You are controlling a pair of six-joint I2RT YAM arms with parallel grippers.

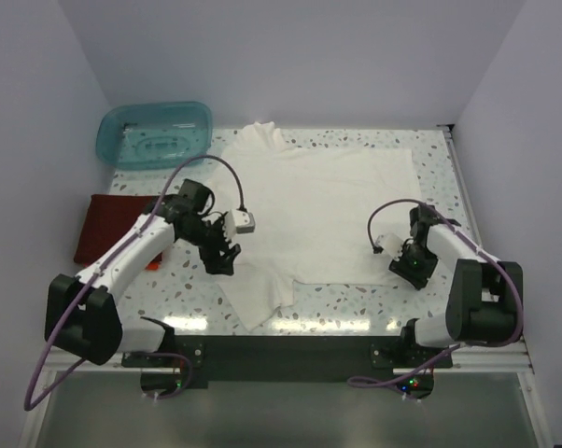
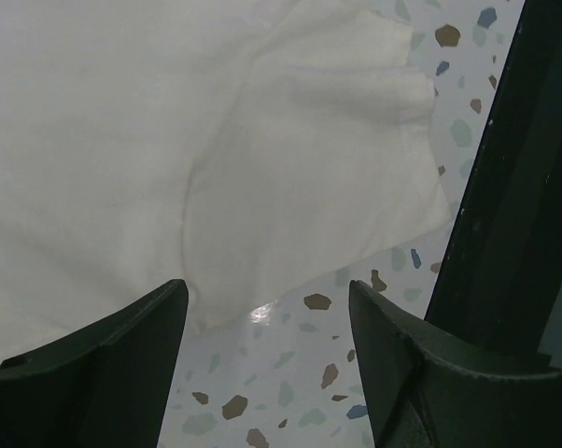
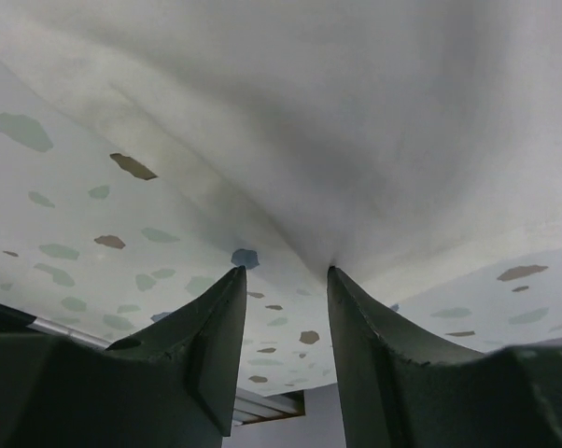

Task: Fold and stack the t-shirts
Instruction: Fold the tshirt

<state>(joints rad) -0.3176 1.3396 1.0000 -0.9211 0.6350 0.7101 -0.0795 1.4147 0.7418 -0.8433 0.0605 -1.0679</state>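
Left jaws: yours stand wide apart and released, with nothing between them. Between the two dark fingers (image 2: 94, 373) you look down on speckled table (image 1: 356, 301) and a cloth edge.
Below the left jaws: the near sleeve (image 2: 328, 149) of the white shirt (image 1: 328, 201) lies flat here. Its edge runs just ahead of the fingertips, and you cannot tell whether they touch it.
Right jaws: yours are half parted, with bare table showing through the gap. They clasp nothing that you can see.
At the right tips: the white shirt's edge gathers into a pucker that meets one fingertip (image 3: 342, 285). Beyond it the cloth lifts a little off the table, with shadow underneath.
White shirt: it is spread across the middle of the table. Both sleeves are at its left end, one pointing to the far side and one towards you. Your left jaws are at the near sleeve, and your right jaws are at the near right corner.
Dark red shirt (image 1: 108, 224): it lies as a folded rectangle at the table's left edge, partly hidden by your left arm (image 1: 132, 250) and apart from the white shirt.
Orange shirt (image 1: 153, 264): you see only a thin bit of it, just beside the left arm and near the red shirt's near corner.
Tub (image 1: 155, 133): this teal plastic tub sits in the far left corner, beyond the red shirt.
Right arm (image 1: 458, 266): it reaches in from the near right.
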